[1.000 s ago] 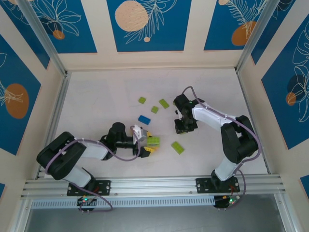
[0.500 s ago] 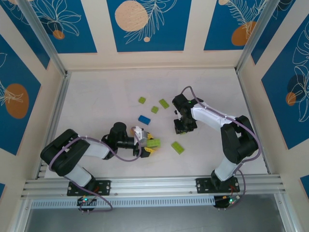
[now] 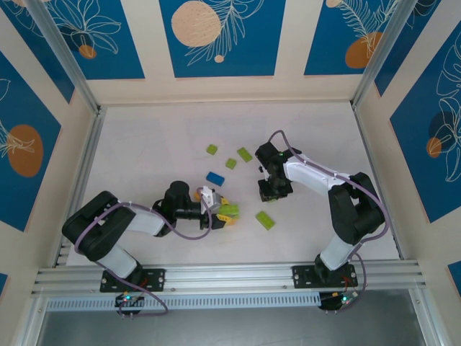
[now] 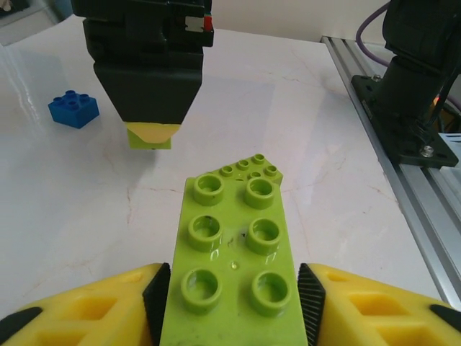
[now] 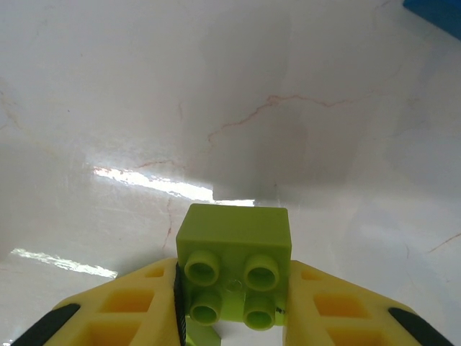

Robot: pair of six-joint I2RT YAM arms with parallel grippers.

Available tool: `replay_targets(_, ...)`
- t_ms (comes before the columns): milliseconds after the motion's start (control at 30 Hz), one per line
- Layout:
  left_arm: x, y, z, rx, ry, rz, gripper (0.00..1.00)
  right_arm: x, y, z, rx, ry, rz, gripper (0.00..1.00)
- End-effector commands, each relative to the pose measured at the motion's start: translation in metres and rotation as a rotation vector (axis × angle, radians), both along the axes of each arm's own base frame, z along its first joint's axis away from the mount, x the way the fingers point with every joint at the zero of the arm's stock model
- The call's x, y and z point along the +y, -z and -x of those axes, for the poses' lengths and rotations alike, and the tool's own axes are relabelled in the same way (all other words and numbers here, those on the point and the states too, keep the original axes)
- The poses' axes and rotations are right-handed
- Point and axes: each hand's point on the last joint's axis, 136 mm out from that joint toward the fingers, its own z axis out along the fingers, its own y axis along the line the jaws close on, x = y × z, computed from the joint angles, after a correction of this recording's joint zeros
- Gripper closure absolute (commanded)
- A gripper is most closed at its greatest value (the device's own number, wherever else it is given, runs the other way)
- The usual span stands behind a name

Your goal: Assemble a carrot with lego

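Note:
My left gripper [image 3: 220,212] lies low over the table, shut on a long lime green lego brick [image 4: 232,252]. Its black pads [image 4: 311,299] press both long sides of the brick, studs facing up. Just past that brick's far end lies another lime brick [image 4: 253,166]. My right gripper [image 3: 274,189] points down at the table's middle, shut on a small four-stud lime brick [image 5: 234,259]. In the left wrist view the right gripper [image 4: 150,108] hangs at the upper left with that lime brick [image 4: 150,137] at its tip.
Loose lego lies on the white table: a blue brick [image 3: 215,177], lime bricks [image 3: 212,149] [image 3: 230,163] [image 3: 245,153] farther back, and a lime brick [image 3: 265,220] between the grippers. The right arm's base [image 4: 414,108] and the metal rail [image 3: 230,274] run along the near edge.
The left gripper's fingers have closed in on the long lime brick. The right gripper has drifted slightly back and left with its small brick.

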Motion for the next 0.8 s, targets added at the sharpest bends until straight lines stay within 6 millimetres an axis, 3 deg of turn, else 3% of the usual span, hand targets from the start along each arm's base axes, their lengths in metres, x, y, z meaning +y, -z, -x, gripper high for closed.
replay_targets(0,-0.006,-0.012,-0.004,-0.059,0.013,0.031,0.51,0.003,-0.007,0.004,-0.014,0.011,-0.020,0.67)
replay_targets(233,-0.005,-0.011,0.000,-0.058,0.031,0.029,0.60,0.004,-0.027,0.006,-0.024,0.041,-0.025,0.68)
replay_targets(433,-0.006,-0.010,0.004,-0.057,0.058,0.023,0.65,0.008,-0.060,0.023,-0.001,0.147,-0.036,0.71)
replay_targets(600,-0.008,-0.005,0.007,-0.046,0.085,0.004,0.65,0.032,-0.093,0.042,0.005,0.213,-0.128,0.74)
replay_targets(767,-0.008,-0.003,0.008,-0.050,0.085,-0.007,0.65,0.062,-0.105,0.054,0.030,0.214,-0.172,0.76)
